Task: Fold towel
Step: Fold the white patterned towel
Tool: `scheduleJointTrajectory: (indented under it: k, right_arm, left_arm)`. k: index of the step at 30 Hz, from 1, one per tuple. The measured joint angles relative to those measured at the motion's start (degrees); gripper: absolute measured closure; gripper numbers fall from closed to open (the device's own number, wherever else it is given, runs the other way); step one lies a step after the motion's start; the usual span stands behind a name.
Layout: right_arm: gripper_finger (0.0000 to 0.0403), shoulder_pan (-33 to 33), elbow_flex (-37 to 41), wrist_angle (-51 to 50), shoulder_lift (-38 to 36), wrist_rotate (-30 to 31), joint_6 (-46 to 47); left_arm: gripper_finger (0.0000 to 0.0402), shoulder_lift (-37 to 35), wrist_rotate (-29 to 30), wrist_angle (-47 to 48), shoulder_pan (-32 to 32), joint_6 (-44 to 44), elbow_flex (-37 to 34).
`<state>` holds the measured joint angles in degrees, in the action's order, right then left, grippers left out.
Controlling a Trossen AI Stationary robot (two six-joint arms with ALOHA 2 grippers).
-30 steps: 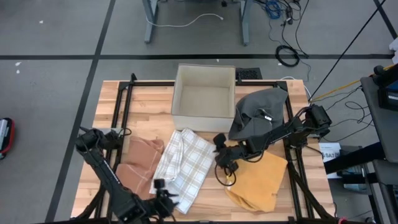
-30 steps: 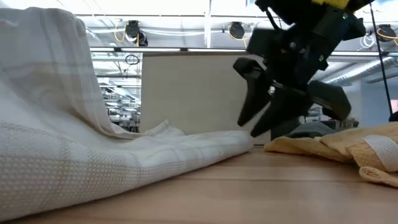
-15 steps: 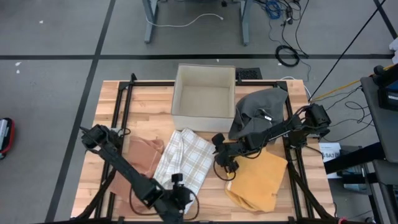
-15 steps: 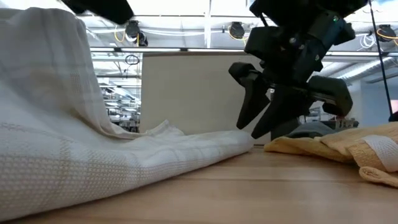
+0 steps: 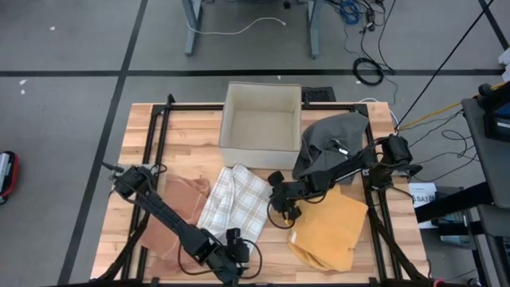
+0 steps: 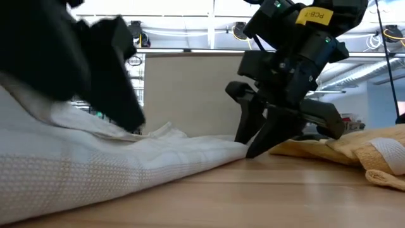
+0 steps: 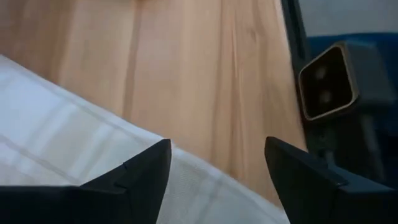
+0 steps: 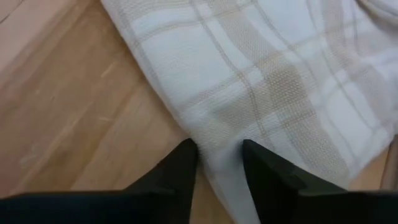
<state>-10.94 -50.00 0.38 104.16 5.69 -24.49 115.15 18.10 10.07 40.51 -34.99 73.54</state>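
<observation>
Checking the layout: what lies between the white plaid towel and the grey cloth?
In the high view, the right gripper sits between the white plaid towel and the grey cloth, at the towel's edge.

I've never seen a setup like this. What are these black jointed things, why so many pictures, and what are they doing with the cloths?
They are two robot arms at a wooden table, each ending in a two-finger gripper. One camera looks straight down, one sits at table height, and one rides on each wrist. On the table lie a white plaid towel, a brown cloth, a yellow cloth, a grey cloth and an open box. The left gripper is open over the towel's near edge. The right gripper straddles the towel's right edge.
</observation>
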Motion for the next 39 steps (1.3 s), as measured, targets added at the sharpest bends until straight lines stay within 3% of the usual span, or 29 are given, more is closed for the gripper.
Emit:
scheduleJointTrajectory:
  k: [7,12,16,25,32,39]
  right_arm:
    - [0.0393,0.07,0.22,-1.33,-1.4,0.3,-0.34]
    - [0.039,0.07,0.22,-1.46,-1.4,0.35,0.27]
    - [0.0399,0.07,0.24,-1.45,-1.42,0.31,0.32]
    - [0.0401,-0.04,0.24,-2.04,-1.49,-0.38,1.36]
    - [0.0402,-1.32,0.34,-4.24,-4.91,-9.33,4.83]
    - [0.0403,-6.28,-2.66,-12.92,-17.12,-13.45,9.24]
  left_arm:
    - [0.0134,1.8,-0.06,5.55,-0.42,-0.32,0.06]
    - [0.0137,1.75,1.03,10.05,-0.23,-0.43,0.17]
    - [0.0174,1.75,1.19,10.67,-0.1,-0.15,0.17]
    - [0.0379,1.73,1.09,12.0,-0.48,4.56,0.32]
    - [0.0389,0.3,-5.41,18.4,-0.43,13.5,7.12]
    - [0.0389,-6.13,-6.44,34.14,1.57,18.94,19.75]
